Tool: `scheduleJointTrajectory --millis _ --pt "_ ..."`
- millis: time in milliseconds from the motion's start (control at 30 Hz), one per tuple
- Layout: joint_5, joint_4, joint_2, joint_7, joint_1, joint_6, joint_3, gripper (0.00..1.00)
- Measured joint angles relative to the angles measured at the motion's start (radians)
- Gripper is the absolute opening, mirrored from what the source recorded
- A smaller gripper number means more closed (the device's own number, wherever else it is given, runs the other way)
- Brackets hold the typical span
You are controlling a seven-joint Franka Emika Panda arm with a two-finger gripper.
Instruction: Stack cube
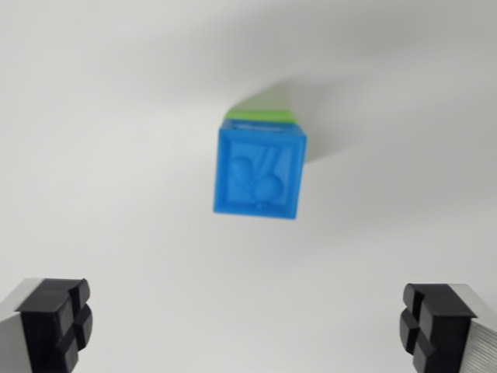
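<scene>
The table [101, 155] is plain white and matte, filling the whole wrist view; nothing of the room beyond it shows. A soft grey shadow fans up and to the wrist view's right from the stack.

The blue cube [258, 172] sits a little above the middle of the view, on top of a green cube [260, 115]. Its upper face carries a raised relief of rounded shapes and slanted lines inside a square border. It lies slightly skewed against the view's edges.

Only a narrow green strip shows above the blue cube; the rest is covered. The picture is blurred, so the relief cannot be read clearly. The gripper [252, 322] is spread wide and holds nothing, with its black fingertips [58, 322] at the two lower corners, cut off by the frame, well apart from the cubes.
</scene>
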Motion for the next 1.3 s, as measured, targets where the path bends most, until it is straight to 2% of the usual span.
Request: scheduleJointTrajectory --millis 733,1300 --pt "-0.009 0.111 -0.079 0.007 0.0 -0.189 0.0 1.0" --pt "-0.012 0.171 -0.097 0.01 0.0 -0.267 0.0 1.0"
